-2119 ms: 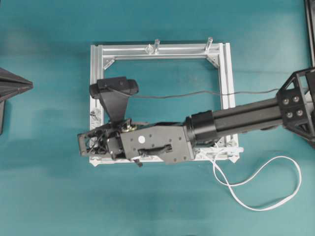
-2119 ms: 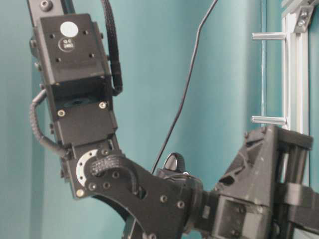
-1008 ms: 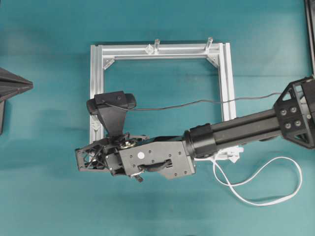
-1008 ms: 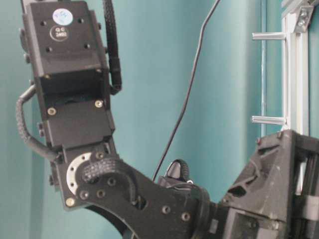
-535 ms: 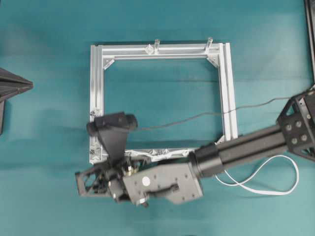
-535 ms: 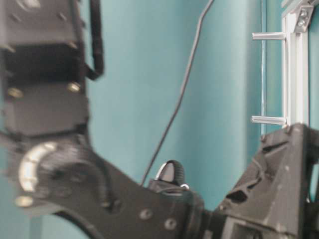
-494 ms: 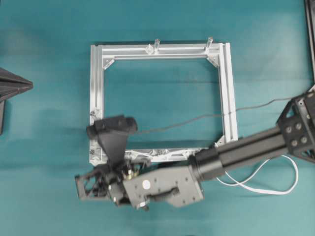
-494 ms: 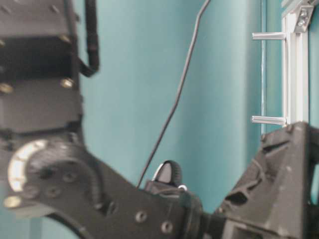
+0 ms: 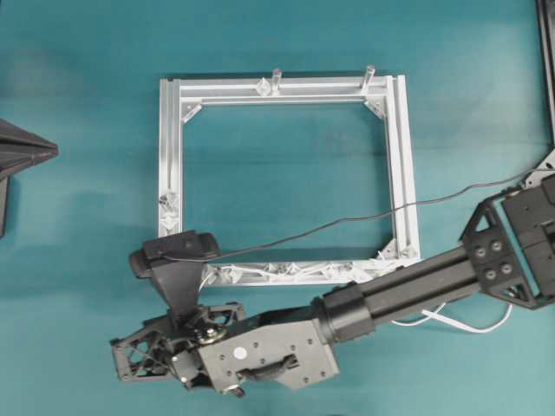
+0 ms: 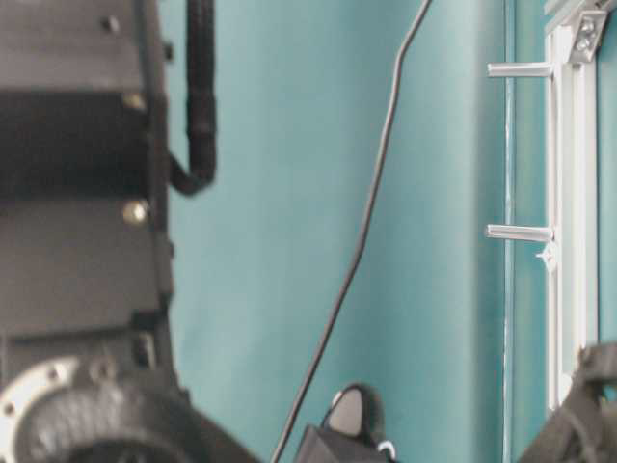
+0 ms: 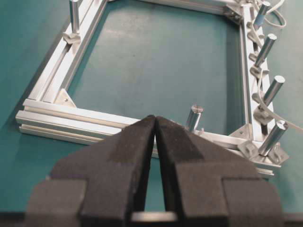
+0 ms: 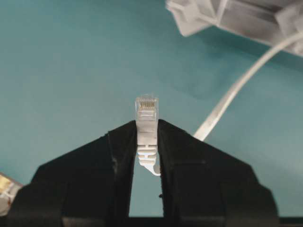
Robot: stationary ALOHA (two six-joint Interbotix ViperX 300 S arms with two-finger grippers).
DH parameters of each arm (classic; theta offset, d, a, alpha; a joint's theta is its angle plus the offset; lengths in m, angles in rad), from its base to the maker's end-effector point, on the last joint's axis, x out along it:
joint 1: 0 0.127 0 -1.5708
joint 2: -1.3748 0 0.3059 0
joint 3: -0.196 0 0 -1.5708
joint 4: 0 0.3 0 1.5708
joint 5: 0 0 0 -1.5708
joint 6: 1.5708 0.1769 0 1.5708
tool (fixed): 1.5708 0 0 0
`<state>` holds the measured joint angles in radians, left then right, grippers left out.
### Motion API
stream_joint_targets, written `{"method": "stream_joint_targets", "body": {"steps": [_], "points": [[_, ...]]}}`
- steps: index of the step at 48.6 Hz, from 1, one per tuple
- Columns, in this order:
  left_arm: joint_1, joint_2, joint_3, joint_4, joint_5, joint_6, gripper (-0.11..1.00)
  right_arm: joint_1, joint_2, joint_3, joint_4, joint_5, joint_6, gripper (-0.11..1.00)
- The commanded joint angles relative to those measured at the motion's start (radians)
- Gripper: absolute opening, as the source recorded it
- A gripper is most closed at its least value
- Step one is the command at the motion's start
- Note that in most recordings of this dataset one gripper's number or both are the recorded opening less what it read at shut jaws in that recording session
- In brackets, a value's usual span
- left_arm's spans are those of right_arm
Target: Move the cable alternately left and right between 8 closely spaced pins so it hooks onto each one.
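Observation:
My right gripper (image 12: 147, 124) is shut on the small white plug (image 12: 147, 109) at the cable's end, held over bare mat in front of the frame's near-left corner. The white cable (image 12: 226, 103) runs from there back to the frame. In the overhead view the right gripper (image 9: 117, 360) sits at the lower left, and a short loop of cable (image 9: 455, 321) shows past the arm on the right. The pins (image 9: 277, 270) line the frame's near rail. My left gripper (image 11: 155, 119) is shut on nothing, away from the frame at the far left (image 9: 52, 150).
The square aluminium frame (image 9: 169, 147) lies mid-table with two upright metal posts (image 9: 277, 78) on its far rail. The right arm (image 9: 408, 282) stretches diagonally in front of the near rail. A thin black wire (image 9: 347, 221) crosses over the frame.
The right arm has swung toward the table's front and left, off the near rail, which now shows its pins. The plug stayed gripped, and the cable's slack loop on the right has shrunk.

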<state>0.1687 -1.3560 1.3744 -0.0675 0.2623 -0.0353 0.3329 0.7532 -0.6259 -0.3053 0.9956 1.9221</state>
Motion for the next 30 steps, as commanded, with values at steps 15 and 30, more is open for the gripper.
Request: {"method": "stream_joint_targets", "body": {"steps": [15,30], "points": [[0.000,0.009,-0.011,0.002,-0.009,-0.005,0.12,-0.052,0.064,-0.227,-0.009,-0.011,-0.087,0.15],[0.000,0.009,-0.012,0.003,-0.008,-0.005,0.12,-0.078,0.098,-0.298,-0.009,0.012,-0.118,0.16]]}}
